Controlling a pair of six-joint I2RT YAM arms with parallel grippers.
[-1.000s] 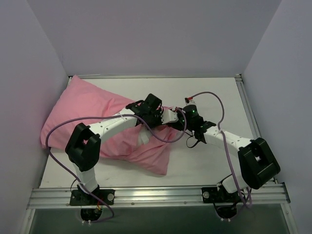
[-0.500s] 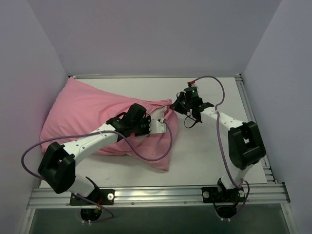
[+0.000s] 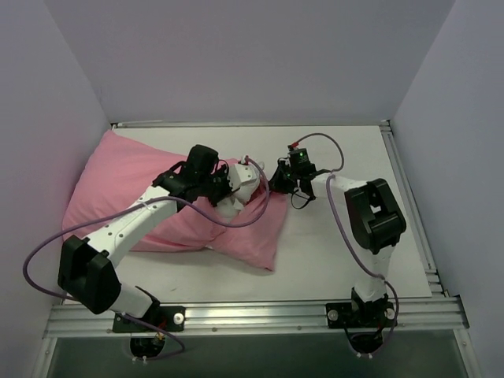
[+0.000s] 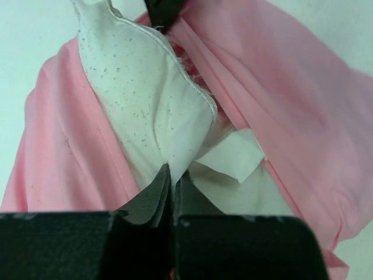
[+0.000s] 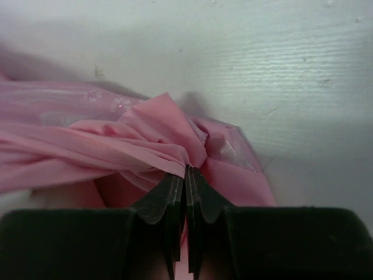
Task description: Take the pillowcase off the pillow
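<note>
Pillow [image 4: 145, 87], plain white tag [image 4: 230, 158], in left claw [image 4: 171, 178]; pillowcase [image 5: 157, 125] in right claw [image 5: 185, 175]

The top external camera looks down from above and behind over the whole white table [image 3: 339, 252]. The wrist cameras sit very close: left on the plump white pillow [image 4: 145, 99], right on the pink fabric pillowcase [image 5: 163, 134], shared by all views.

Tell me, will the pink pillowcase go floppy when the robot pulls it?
Probably floppy: the pillowcase bunches into soft folds where the right gripper pinches it. It is likely light too, since it looks thin and drapes over the pillow. It may slip off gradually while the left gripper holds the pillow's white corner.
</note>
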